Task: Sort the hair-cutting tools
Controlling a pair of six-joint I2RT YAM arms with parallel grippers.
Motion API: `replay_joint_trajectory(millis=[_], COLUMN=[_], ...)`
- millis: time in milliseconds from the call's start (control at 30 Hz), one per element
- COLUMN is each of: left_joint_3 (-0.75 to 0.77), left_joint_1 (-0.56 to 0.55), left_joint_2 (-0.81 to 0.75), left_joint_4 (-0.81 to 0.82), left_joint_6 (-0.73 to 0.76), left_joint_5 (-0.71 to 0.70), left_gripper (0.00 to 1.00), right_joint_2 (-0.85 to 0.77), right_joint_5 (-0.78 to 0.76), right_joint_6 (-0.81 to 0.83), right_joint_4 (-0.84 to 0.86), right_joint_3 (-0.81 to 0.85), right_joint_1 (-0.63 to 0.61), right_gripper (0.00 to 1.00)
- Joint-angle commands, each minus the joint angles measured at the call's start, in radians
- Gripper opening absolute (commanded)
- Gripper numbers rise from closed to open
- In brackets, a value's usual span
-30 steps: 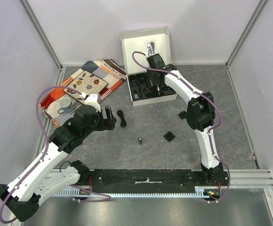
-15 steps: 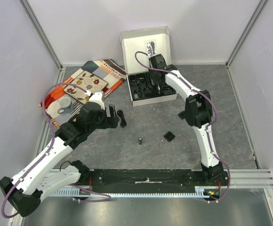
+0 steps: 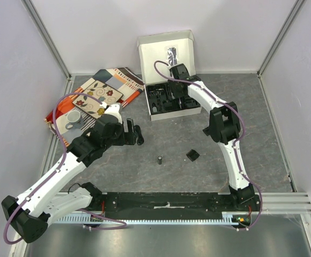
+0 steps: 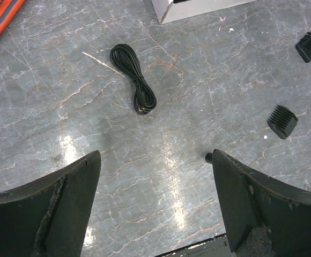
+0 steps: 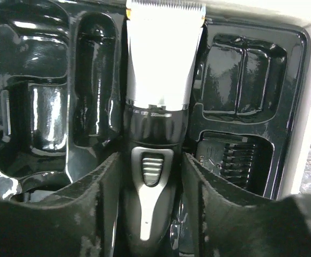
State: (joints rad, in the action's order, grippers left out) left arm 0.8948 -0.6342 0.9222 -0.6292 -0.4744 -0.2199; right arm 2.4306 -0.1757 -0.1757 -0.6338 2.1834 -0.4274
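Holding my left gripper (image 4: 155, 155) still, wide open, short of the cord (image 4: 134, 80) at its 11 o'clock, so cord's next; right gripper (image 5: 151, 160) straddles the clipper (image 5: 163, 53) in the 12 o'clock tray (image 5: 48, 107), can't tell if it's gripping.

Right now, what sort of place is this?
Probably a robot lab test cell: plain white walls, aluminium frame posts, and a grey marble-look tabletop with a mounting rail at its near edge.

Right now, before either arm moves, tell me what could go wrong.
1. The fingers of the right gripper closely flank the clipper in the tray; pulling back could drag it out of its slot.
2. The left gripper is open above the table, short of the cord; a pinch on that loose coil may catch only a few loops.
3. Its sweep could knock the cylinder.
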Motion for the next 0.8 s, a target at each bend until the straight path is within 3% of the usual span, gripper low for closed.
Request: replay_joint_trajectory(millis=[0,133,300,400,433,500,533,767], left_joint_3=[0.042,0.041,0.033,0.029,0.027,0.027,0.027,0.020], left_joint_1=[0.001,0.001,0.001,0.001,0.001,0.001,0.001,0.001], left_joint_2=[-0.013,-0.019,-0.034,-0.043,-0.043,-0.046,-0.046,-0.037], left_joint_4=[0.036,0.034,0.034,0.033,0.029,0.026,0.025,0.028], left_joint_6=[0.010,0.002,-0.006,-0.006,-0.006,-0.004,-0.003,0.002], left_joint_5=[0.022,0.027,0.028,0.022,0.019,0.017,0.014,0.007], left_gripper=[0.90,0.90,0.90,0.90,0.90,0.90,0.90,0.90], right_joint_2=[-0.044,-0.108,-0.150,-0.148,-0.140,-0.125,-0.119,-0.160], right_joint_5=[0.033,0.041,0.018,-0.008,-0.013,-0.024,-0.024,0.031], right_joint_6=[-0.008,-0.008,-0.007,-0.011,-0.013,-0.019,-0.028,-0.039], right_joint_4=[0.060,0.059,0.066,0.077,0.082,0.098,0.100,0.124], right_joint_3=[0.058,0.065,0.064,0.064,0.064,0.059,0.059,-0.040], right_joint_1=[-0.002,-0.004,-0.004,-0.004,-0.004,-0.004,-0.004,-0.008], right_gripper=[0.60,0.69,0.71,0.60,0.41,0.21,0.02,0.00])
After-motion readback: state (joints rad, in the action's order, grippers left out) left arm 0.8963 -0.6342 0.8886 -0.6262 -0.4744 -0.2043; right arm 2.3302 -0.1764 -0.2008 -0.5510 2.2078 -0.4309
